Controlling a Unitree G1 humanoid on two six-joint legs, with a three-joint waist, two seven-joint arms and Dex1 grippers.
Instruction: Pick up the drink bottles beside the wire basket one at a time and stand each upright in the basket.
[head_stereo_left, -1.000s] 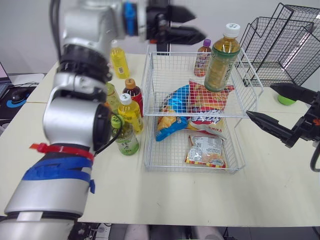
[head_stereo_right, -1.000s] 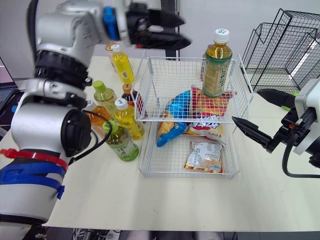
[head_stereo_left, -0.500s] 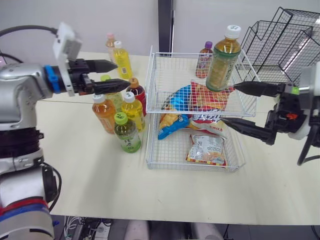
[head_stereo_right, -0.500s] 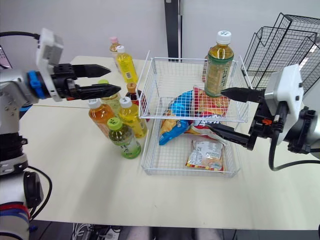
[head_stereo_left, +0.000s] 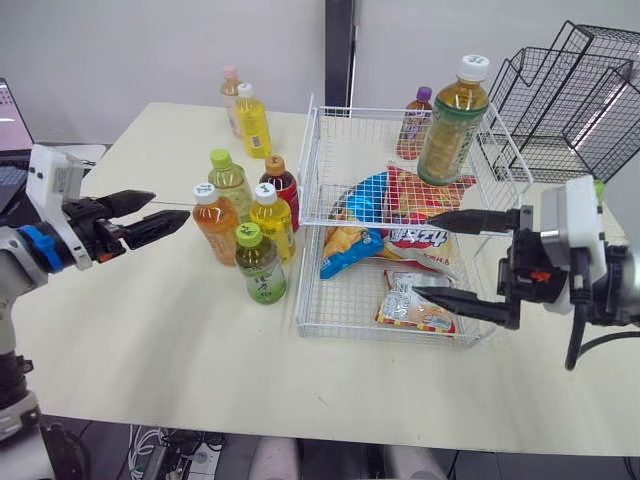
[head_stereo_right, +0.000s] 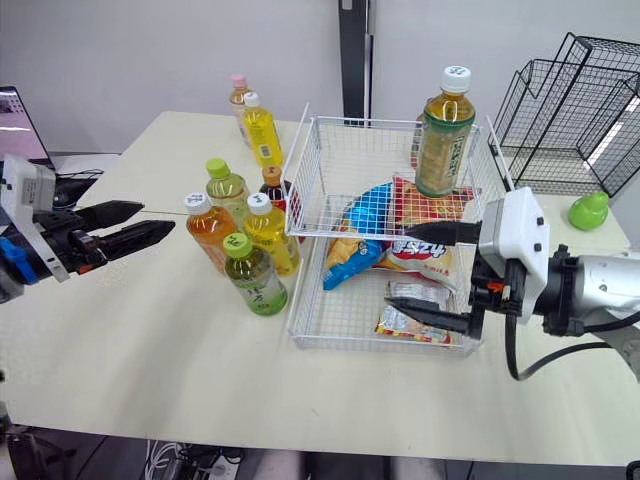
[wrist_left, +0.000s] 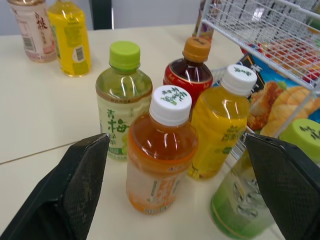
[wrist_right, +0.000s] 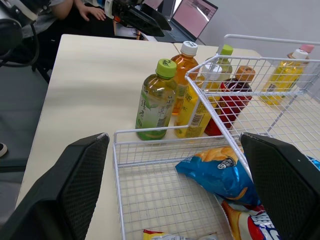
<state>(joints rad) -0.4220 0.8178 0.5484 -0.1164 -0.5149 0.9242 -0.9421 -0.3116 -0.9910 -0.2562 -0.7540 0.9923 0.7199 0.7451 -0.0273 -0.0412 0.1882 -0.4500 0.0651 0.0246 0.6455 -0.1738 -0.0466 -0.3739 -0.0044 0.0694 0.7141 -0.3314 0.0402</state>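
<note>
1. The left gripper (head_stereo_left: 168, 207) has its two black fingers moderately spread with nothing between them. They lie nearly level over the table (head_stereo_left: 150, 320) and point at the bottle cluster, well short of it.
2. The left arm comes in low from the robot's left side.
3. The right gripper (head_stereo_right: 390, 265) is spread wide and empty, one finger above the other, both pointing toward the robot's left. The upper finger runs level with the front rim of the upper tier, and the lower one lies across the front right of the lower tier.
4. Five bottles stand bunched just beside the left side of the wire basket (head_stereo_left: 303, 262), caps up and long axes vertical: an orange tea bottle (wrist_left: 160, 157), a pale green-capped bottle (wrist_left: 121, 100), a red bottle (wrist_left: 192, 80), a yellow bottle (wrist_left: 220, 125) and a green tea bottle (head_stereo_left: 262, 272).
5. A far yellow bottle (head_stereo_left: 252, 120) and a pink-capped bottle (head_stereo_left: 232, 92) stand upright near the table's far edge.
6. A tall tea bottle (head_stereo_left: 452, 122) stands upright at the far right of the upper tier.
7. A blue snack bag (head_stereo_left: 352, 230) and a red snack bag (head_stereo_left: 420, 198) lie inside the basket.
8. The pale bottle's label carries dark East Asian characters, and the orange tea cap has green print. I cannot read either.
</note>
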